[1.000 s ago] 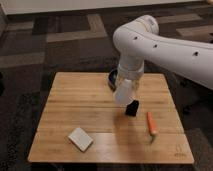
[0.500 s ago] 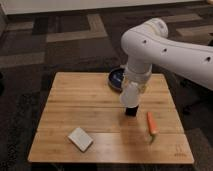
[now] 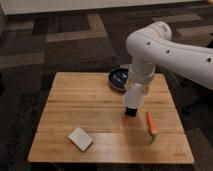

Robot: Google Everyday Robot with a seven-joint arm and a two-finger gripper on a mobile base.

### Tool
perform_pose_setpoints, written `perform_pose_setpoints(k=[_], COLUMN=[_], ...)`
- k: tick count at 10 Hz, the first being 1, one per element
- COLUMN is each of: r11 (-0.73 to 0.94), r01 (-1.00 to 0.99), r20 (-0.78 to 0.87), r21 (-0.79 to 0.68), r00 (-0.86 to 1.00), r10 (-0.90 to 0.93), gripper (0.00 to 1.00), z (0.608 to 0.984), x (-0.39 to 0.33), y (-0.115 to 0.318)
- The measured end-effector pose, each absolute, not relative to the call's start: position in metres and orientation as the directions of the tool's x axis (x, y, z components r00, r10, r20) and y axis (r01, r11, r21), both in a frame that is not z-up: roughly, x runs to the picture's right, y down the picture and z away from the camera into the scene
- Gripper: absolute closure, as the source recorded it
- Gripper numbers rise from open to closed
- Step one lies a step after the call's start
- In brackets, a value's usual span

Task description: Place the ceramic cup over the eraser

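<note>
Wood, pale and slatted: a rectangular tabletop [image 3: 75, 107] stands on dark patterned carpet. White robot arm [image 3: 170, 47] reaches in from the right of the camera view, bends at a thick elbow and drops straight down over the right-centre of the boards. Gripper [image 3: 134, 92] sits at the arm's lower end, clasped on the small plain white ceramic cup [image 3: 132, 99]; white on white, so the line between the two is hard to make out. Cup hangs clear of the wood, roughly upright, directly above the small black rectangular eraser [image 3: 131, 112]. Cup's lower edge appears to meet the top of the eraser; cannot tell whether they touch. Eraser lies on the boards, uncovered on its lower part. Dark blue shallow bowl [image 3: 118, 80] rests near the far edge, just behind and left of the arm's wrist, partly hidden by it. Orange carrot-like stick [image 3: 151, 125] lies near the eraser on its right, pointing toward the front edge. Flat white square pad [image 3: 80, 138] lies near the front-left, well apart from the rest.
</note>
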State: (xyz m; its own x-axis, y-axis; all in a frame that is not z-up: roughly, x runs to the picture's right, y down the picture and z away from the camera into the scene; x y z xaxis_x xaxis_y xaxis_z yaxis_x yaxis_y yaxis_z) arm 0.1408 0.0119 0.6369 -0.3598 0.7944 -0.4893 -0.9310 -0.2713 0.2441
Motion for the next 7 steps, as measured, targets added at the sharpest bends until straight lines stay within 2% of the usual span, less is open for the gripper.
perform_pose_setpoints(k=[7], r11=[-0.277], r01=[-0.932], r20=[-0.532], r21=[0.232], r00=[-0.360], r10=[0.767], gripper=[1.00], z=[0.668], x=[0.145], y=[0.028])
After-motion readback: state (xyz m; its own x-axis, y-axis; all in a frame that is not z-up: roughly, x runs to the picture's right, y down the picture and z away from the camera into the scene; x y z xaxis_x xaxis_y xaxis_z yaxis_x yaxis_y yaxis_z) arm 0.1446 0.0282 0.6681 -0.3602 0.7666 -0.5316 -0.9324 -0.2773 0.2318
